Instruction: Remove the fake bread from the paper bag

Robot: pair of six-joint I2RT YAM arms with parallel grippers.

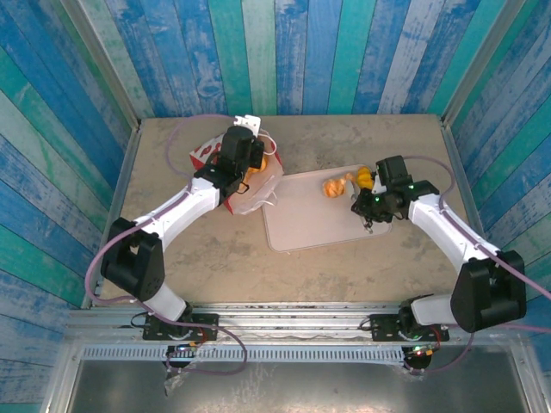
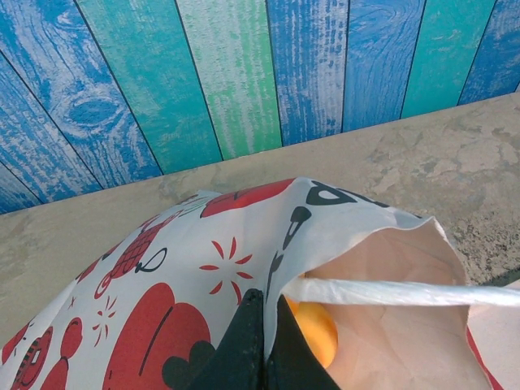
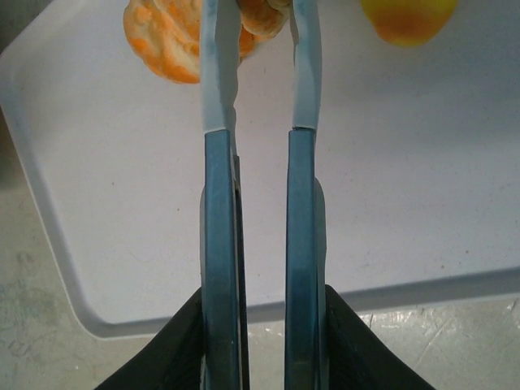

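While two orange pieces of the fake bread (image 1: pixel 331 187) lie on the pale tray (image 1: pixel 297 228), we see another piece inside the paper bag (image 2: pixel 203 268), which stands at the far left of the desk (image 1: pixel 215 258), just beside the tray. The left pincer (image 2: pixel 262 309) is clenched on the bag's rim. The right pincer (image 3: pixel 258 49) hangs low over the tray, its jaws narrowly parted near a pastry; we cannot tell whether it grips.
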